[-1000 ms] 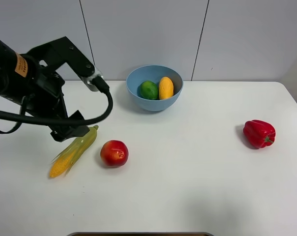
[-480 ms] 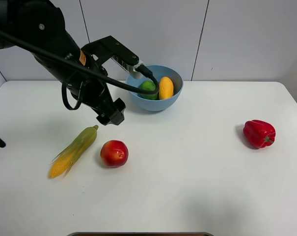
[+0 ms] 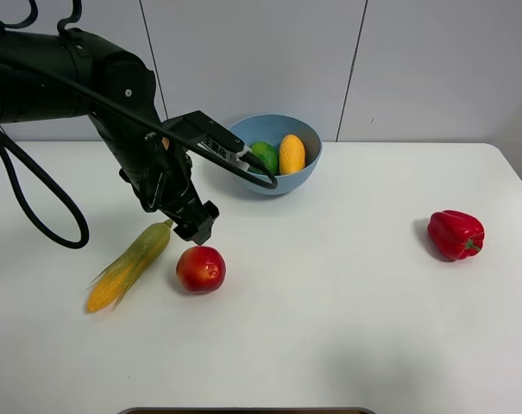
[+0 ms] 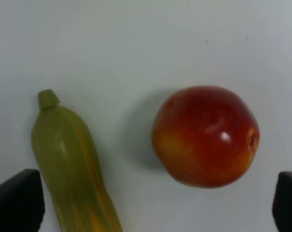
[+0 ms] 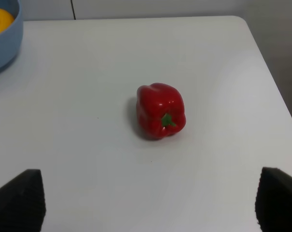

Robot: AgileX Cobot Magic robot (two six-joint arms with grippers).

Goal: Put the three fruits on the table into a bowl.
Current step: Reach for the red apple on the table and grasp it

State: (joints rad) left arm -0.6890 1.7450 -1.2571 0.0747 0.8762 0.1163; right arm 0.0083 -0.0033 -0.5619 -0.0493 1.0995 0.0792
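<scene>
Status: 2 of 3 done. Lime [image 3: 262,157] and mango [image 3: 292,153] sit side by side inside the bowl [image 3: 243,179], which stands at the back edge of the table [image 3: 347,328], about in the middle.

Left to do: the red fruit [image 3: 200,269]. It lies on the desk, left of centre and well apart from the bowl, toward the front edge. The corn cob [image 3: 129,266] lies just beside it on the left-edge side, not touching. Not a target.

Left gripper [image 3: 197,229] hangs just above the red fruit on its back-edge side, jaws spread wide, nothing held. Wrist view shows the fruit and the corn both between the fingertips, so my guess is the grab needs centring on the fruit to avoid catching the cob.

Right gripper [image 5: 148,200] is released too and empty, looking at the bell pepper [image 3: 455,234] near the right edge. Not a target either.
</scene>
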